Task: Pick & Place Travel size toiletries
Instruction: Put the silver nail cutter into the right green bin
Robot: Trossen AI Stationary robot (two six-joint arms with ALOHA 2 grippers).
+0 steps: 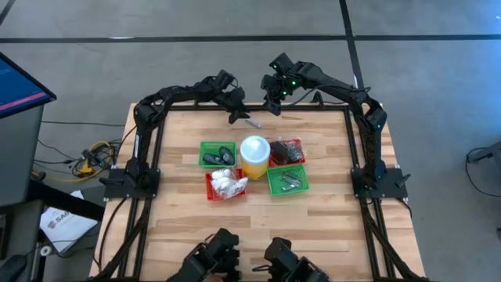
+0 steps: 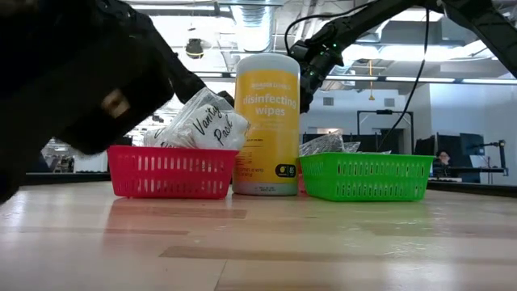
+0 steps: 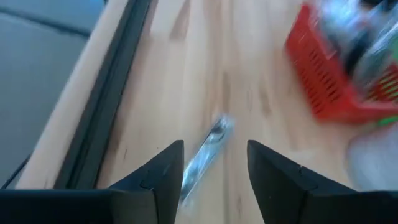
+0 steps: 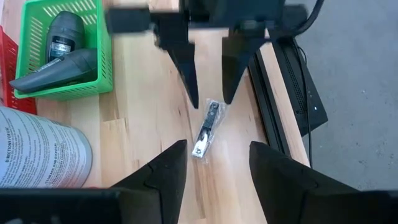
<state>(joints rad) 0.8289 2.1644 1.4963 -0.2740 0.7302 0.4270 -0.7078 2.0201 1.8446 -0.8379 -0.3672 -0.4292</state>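
A small silvery metal piece in a clear bag [image 1: 252,123] lies flat on the table near its far edge. My left gripper [image 3: 214,146] is open just above it, one finger on each side of the piece [image 3: 205,155], touching nothing that I can see. The right wrist view shows those left fingers [image 4: 186,62] around the piece's far end [image 4: 212,112]. My right gripper [image 4: 217,146] is open and hovers higher, near the far edge [image 1: 272,106], looking down on the same piece. Other toiletries fill the baskets: white packets [image 2: 206,121], dark pieces [image 4: 62,43].
Four mesh baskets, two green [image 1: 217,153] [image 1: 287,180] and two red [image 1: 286,151] [image 1: 225,184], surround a yellow wipes canister with a white lid [image 1: 255,155] at mid-table. The black frame rail [image 3: 109,93] runs along the far edge, close to the piece. Bare wood lies toward the near edge [image 1: 258,219].
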